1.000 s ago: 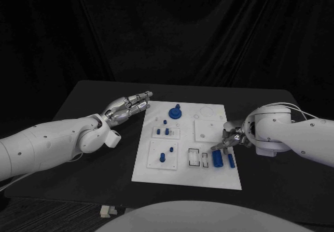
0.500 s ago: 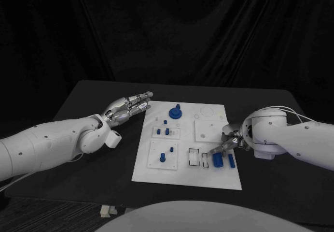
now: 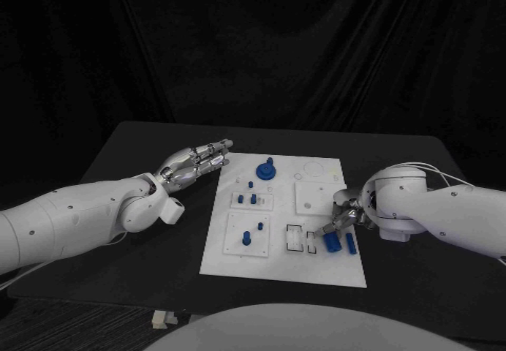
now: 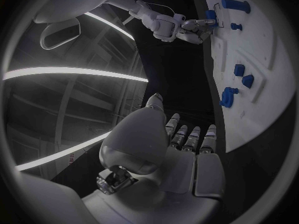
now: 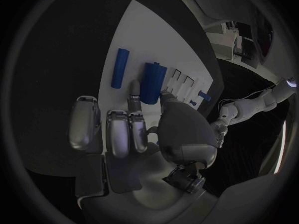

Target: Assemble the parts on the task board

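Here the right robot hand [image 3: 341, 217] reaches down over the near right part of the task board [image 3: 316, 272], its thumb and a finger pinching the thick blue cylinder [image 5: 152, 82], with a thinner blue rod [image 5: 119, 67] lying on the board just beyond its fingertips. The left robot hand [image 3: 195, 164] hangs released above the black counter [image 3: 126, 248], fingers straight and grasping nothing, just beside the board's far left edge and near the round blue part [image 3: 265, 170].

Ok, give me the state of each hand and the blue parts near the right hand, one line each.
Left hand: open, holds nothing, beside the task board.
Right hand: fingertips at the thick blue cylinder; grip unclear.
Thick blue cylinder: lying on the board.
Thin blue cylinder: lying flat, untouched.
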Tool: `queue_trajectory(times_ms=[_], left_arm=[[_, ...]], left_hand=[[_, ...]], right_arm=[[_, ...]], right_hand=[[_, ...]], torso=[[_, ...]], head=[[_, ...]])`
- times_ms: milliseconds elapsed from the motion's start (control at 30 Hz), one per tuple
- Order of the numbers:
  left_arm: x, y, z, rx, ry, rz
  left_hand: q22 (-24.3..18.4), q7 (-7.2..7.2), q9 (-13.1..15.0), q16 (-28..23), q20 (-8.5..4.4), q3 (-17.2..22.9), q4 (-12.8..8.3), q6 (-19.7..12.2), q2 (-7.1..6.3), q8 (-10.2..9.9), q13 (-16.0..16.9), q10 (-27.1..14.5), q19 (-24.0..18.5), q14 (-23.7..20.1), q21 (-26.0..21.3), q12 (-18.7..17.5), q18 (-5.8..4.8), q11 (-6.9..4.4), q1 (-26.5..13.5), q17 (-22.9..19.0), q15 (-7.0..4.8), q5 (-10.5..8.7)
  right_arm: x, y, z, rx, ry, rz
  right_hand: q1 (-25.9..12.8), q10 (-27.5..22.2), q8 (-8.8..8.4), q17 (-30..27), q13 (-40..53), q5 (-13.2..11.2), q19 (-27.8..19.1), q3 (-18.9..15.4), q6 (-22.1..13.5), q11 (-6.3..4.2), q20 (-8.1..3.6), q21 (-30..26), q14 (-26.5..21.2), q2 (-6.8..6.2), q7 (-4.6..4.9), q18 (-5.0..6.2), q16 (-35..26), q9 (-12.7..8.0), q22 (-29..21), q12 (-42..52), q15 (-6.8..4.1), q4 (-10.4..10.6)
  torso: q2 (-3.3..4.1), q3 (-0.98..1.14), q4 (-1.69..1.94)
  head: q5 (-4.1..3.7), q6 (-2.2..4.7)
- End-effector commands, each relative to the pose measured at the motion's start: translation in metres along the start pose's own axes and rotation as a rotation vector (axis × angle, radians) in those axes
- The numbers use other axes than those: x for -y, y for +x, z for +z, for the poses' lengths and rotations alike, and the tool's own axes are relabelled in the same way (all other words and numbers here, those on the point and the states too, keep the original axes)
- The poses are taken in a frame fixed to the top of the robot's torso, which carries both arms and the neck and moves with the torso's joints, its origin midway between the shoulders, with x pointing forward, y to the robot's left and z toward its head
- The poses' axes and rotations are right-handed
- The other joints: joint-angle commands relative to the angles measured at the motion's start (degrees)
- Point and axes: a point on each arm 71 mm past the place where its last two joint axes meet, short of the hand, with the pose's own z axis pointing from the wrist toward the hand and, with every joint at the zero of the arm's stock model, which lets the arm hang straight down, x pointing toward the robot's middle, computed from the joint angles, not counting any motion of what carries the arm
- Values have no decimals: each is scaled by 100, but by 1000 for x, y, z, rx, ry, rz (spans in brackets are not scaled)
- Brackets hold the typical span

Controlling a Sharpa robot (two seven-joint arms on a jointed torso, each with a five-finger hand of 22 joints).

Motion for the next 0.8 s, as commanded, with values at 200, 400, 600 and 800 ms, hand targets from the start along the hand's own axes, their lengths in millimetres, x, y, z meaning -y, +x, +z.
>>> queue_trajectory(times_ms=[200, 400, 600, 800], left_arm=[[6, 2, 0, -10, 98, -19], [6, 2, -1, -9, 95, -19], [6, 1, -1, -8, 92, -19], [6, 1, -1, -7, 90, -18]], left_hand=[[3, 37, 7, -25, 76, -21, 28, 18, 24, -5, -1, -15, -5, -5, -6, -1, 54, -5, 16, -8, -6, -15], [2, 40, 6, -26, 77, -21, 29, 16, 24, -5, -2, -17, -5, -6, -6, -2, 54, -6, 16, -8, -7, -14], [5, 45, 6, -24, 80, -21, 32, 12, 27, -5, -3, -20, -4, -4, -5, -3, 54, -6, 14, -7, -6, -13], [6, 48, 6, -24, 83, -20, 37, 10, 33, -5, -3, -20, -4, -4, -5, -3, 54, -6, 12, -7, -3, -7]], right_arm=[[-1, 4, 3, 5, 5, 12], [1, 4, 2, 14, -11, 81], [5, 4, -2, 31, -32, 189], [6, -5, -13, 54, -63, 294]], right_hand=[[167, 600, 343, 747, 1509, 1620, -51, 288, -211, -45, -13, -165, 443, -2, -62, 32, -100, 737, 932, 14, -18, -144], [219, 600, 738, 691, 1509, 2655, -50, 664, -408, -116, -73, -208, 436, -117, -141, 38, -126, 1445, 925, 14, -80, -262], [237, 600, 1059, 623, 1509, 3321, -38, 1094, -535, -175, -114, -195, 427, -167, -202, 33, -161, 1976, 933, 14, -126, -367], [144, 600, 1212, 508, 1509, 3440, -43, 1306, -553, -206, -136, -213, 410, -183, -233, 36, -219, 2219, 930, 14, -150, -386]], torso=[[2, 1, 0], [-2, 0, -7], [-3, 2, -2], [-2, 1, 1]], head=[[15, -1], [39, -1], [52, -1], [51, -1]])
